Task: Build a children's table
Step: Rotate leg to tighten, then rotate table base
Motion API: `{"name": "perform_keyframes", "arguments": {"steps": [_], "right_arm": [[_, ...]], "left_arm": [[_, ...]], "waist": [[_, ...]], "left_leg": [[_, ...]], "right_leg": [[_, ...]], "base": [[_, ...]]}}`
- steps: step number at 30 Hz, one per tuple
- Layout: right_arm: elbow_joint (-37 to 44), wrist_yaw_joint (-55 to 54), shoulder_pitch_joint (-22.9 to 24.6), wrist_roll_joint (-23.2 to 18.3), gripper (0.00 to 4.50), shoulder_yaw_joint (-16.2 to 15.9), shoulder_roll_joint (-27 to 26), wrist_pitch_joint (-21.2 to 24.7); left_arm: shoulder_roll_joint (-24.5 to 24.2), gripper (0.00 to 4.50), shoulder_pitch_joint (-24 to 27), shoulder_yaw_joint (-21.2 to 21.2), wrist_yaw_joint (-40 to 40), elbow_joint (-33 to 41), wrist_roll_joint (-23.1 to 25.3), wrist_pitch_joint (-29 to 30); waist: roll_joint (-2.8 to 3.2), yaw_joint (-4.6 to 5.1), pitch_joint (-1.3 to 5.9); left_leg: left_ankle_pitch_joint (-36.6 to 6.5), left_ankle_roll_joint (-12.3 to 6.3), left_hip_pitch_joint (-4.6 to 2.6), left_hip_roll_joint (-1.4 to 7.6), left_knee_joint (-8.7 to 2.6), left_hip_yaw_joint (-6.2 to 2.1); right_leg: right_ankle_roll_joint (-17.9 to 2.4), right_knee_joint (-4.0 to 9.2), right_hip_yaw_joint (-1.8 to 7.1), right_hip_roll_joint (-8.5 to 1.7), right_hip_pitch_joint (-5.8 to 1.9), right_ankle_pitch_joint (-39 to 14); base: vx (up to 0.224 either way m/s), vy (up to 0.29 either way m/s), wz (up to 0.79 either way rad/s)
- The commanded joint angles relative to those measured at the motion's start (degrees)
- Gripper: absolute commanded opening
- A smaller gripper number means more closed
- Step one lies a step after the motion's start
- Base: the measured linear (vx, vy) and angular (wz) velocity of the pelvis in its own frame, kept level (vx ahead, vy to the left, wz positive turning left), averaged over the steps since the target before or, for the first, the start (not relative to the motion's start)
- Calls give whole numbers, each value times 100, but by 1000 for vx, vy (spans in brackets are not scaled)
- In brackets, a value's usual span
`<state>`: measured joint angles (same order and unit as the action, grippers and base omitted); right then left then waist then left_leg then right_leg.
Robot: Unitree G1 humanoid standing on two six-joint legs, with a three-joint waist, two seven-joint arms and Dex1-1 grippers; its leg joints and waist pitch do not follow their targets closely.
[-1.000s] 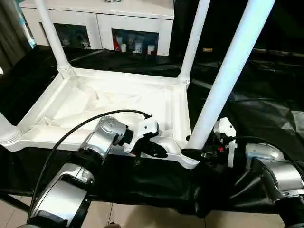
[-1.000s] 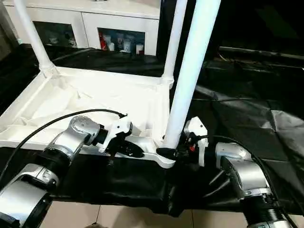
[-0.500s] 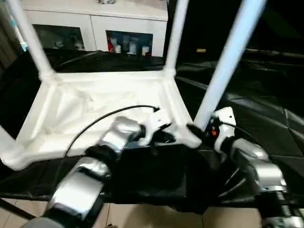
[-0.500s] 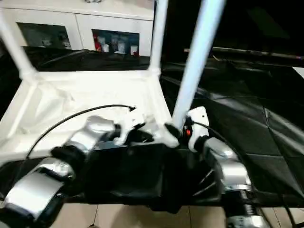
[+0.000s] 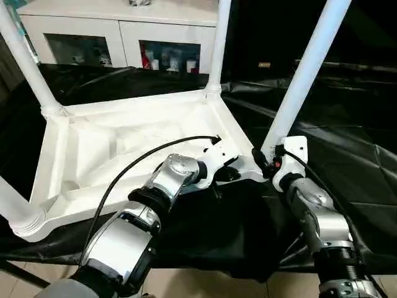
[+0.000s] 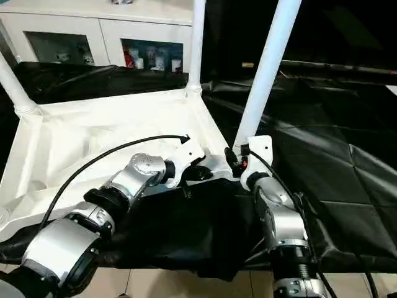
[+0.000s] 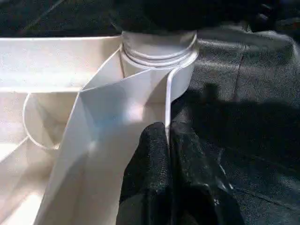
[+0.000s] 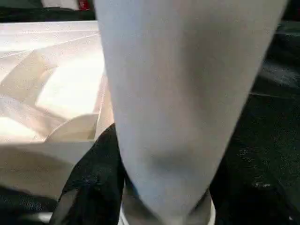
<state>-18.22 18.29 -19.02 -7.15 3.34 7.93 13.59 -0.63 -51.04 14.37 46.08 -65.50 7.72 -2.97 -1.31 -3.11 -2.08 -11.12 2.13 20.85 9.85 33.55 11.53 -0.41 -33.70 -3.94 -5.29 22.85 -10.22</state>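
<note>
Left claw [image 7: 167, 140]: pinched shut on the tabletop [image 5: 124, 149] rim wall, as a second ago, just beside the near-right corner socket.
Right claw [image 5: 263, 162]: fingers still closed around the leg [image 5: 304, 74] at its base, in that socket.
Tabletop: upside down on black sheet [image 5: 347, 143]; since earlier swung, its gripped corner now farther from the robot.
Other legs: upright, two beyond the claws, one at the near-left corner.

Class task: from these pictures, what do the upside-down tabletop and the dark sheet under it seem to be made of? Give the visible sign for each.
Tabletop: likely moulded white plastic, smooth and slightly glossy; thin ribs and round corner sockets show. Dark sheet: probably thin plastic film, black and shiny; it creases and wrinkles with bright highlights.
</note>
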Motion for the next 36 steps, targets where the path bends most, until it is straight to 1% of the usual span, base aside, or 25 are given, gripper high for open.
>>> {"name": "perform_keyframes", "arguments": {"steps": [1,2,3,6,11,13,15,16,17,20,21,22,23,24,25,26,28,29,30,31,32,33,34,35,36], "right_arm": [[-4,560,157,-118,277,-456,50,97],[45,745,167,-117,290,-505,161,88],[127,981,196,-142,303,-556,297,100],[380,1733,329,-233,303,-679,724,42],[744,2767,543,-517,303,-625,1380,-14],[906,3029,621,-647,303,-578,1583,9],[1072,3242,717,-729,303,-566,1761,50],[1174,3356,783,-776,303,-554,1867,62],[1366,3521,916,-867,303,-500,2044,91],[1595,3676,1094,-980,312,-394,2229,128],[1729,3770,1200,-1038,312,-334,2321,164],[1805,3807,1259,-1066,312,-310,2365,191],[1865,3827,1304,-1088,312,-296,2393,207],[1982,3844,1373,-1142,312,-278,2439,247],[2025,3844,1393,-1165,312,-274,2454,267],[2063,3843,1404,-1191,312,-276,2454,292],[2131,3840,1428,-1241,312,-281,2465,336],[2202,3835,1413,-1314,312,-347,2395,424],[2218,3832,1407,-1327,312,-367,2373,445],[2211,3812,1346,-1303,312,-493,2262,469],[2203,3805,1327,-1295,312,-529,2229,478],[2165,3766,1275,-1247,312,-615,2138,498],[2109,3709,1226,-1191,312,-676,2063,503],[2036,3636,1160,-1128,312,-791,1932,500],[1836,3444,1036,-1009,312,-905,1703,469]], "left_arm": [[-91,0,1,-152,-18,-28,-59,-257],[-124,0,39,-137,172,14,-83,-381],[-160,0,89,-130,423,75,-130,-460],[-291,0,216,-95,1011,218,-224,-569],[-558,0,441,-8,1921,460,-358,-716],[-608,0,486,-18,2062,518,-398,-761],[-625,0,502,-40,2070,540,-412,-880],[-617,0,499,-97,2008,551,-446,-935],[-594,0,476,-248,1987,595,-585,-970],[-621,57,462,-385,2091,755,-747,-953],[-693,59,484,-421,2165,953,-791,-936],[-745,59,495,-434,2173,1074,-801,-926],[-798,67,503,-453,2157,1186,-802,-940],[-936,91,497,-517,2071,1409,-797,-915],[-998,91,487,-550,2023,1494,-794,-880],[-1093,99,502,-559,2009,1608,-772,-842],[-1237,102,529,-569,1997,1783,-736,-789],[-1537,125,722,-663,2147,2348,-834,-362],[-1617,135,782,-693,2188,2515,-870,-232],[-1882,140,1123,-777,2441,3262,-1091,367],[-1950,140,1226,-791,2519,3469,-1155,530],[-2122,141,1507,-793,2697,3976,-1318,904],[-2247,152,1701,-789,2804,4284,-1402,1121],[-2486,178,2049,-782,2958,4782,-1549,1495],[-2763,180,2465,-843,3042,5267,-1684,1864]], "waist": [[-81,-2,259],[-72,1,255],[-99,15,255],[-103,-8,246],[-113,-40,271],[-131,-57,266],[-135,-91,256],[-181,-104,251],[-167,-130,250],[-174,-213,239],[-173,-221,247],[-155,-239,263],[-146,-231,264],[-208,-212,256],[-202,-206,244],[-241,-201,231],[-221,-205,224],[-233,-220,225],[-233,-220,225],[-192,-218,226],[-192,-205,225],[-183,-193,203],[-160,-202,216],[-129,-179,201],[-130,-158,190]], "left_leg": [[-1445,-266,-31,340,-451,-187],[-1445,-288,-27,337,-447,-191],[-1422,-315,-23,338,-439,-188],[-1382,-436,-22,354,-432,-188],[-1119,-542,-27,379,-404,-171],[-1064,-603,-23,381,-396,-157],[-1071,-645,-26,377,-391,-156],[-1091,-641,-24,380,-391,-154],[-1096,-626,-33,386,-391,-157],[-1121,-613,-34,386,-395,-154],[-1106,-591,-29,382,-393,-156],[-1088,-547,-36,425,-405,-174],[-1097,-533,-43,430,-405,-178],[-1088,-521,-23,430,-412,-182],[-1083,-516,-22,435,-419,-186],[-1117,-512,-31,423,-413,-173],[-1103,-474,-35,413,-411,-173],[-1074,-425,-47,430,-418,-181],[-1074,-425,-47,430,-418,-181],[-943,-364,-63,452,-424,-179],[-903,-319,-42,465,-437,-196],[-982,-318,-64,426,-431,-152],[-994,-261,-92,441,-427,-160],[-982,-210,-59,444,-461,-167],[-1121,-161,-84,431,-467,-148]], "right_leg": [[-984,486,271,-409,-246,-1671],[-974,496,269,-419,-256,-1766],[-969,498,268,-418,-255,-1811],[-954,507,273,-431,-256,-1914],[-1213,423,275,-429,-258,-1339],[-1276,407,277,-423,-254,-1192],[-1256,422,273,-438,-260,-1307],[-1201,431,271,-435,-258,-1439],[-1175,432,274,-440,-255,-1499],[-1073,449,278,-450,-246,-1702],[-1117,442,272,-455,-250,-1680],[-1161,417,279,-454,-250,-1503],[-1207,398,272,-443,-236,-1388],[-1259,380,264,-432,-249,-1188],[-1292,359,268,-440,-259,-1080],[-1286,370,268,-437,-244,-1132],[-1236,371,274,-442,-243,-1255],[-1233,347,278,-457,-252,-1260],[-1233,347,278,-457,-252,-1260],[-1336,298,281,-447,-236,-1060],[-1389,261,286,-475,-258,-980],[-1371,312,284,-407,-201,-1100],[-1407,283,291,-432,-209,-1065],[-1430,274,294,-416,-214,-1070],[-1403,303,296,-379,-179,-1172]], "base": [[0,0,0],[0,0,0],[0,0,0],[0,0,0],[0,0,0],[0,0,0],[0,0,0],[0,0,0],[0,0,0],[0,0,0],[0,0,0],[0,0,0],[0,0,0],[0,0,0],[0,0,0],[0,0,0],[0,0,0],[0,0,0],[0,0,0],[0,0,0],[0,0,0],[0,0,0],[0,0,0],[0,0,0],[0,0,0]]}}
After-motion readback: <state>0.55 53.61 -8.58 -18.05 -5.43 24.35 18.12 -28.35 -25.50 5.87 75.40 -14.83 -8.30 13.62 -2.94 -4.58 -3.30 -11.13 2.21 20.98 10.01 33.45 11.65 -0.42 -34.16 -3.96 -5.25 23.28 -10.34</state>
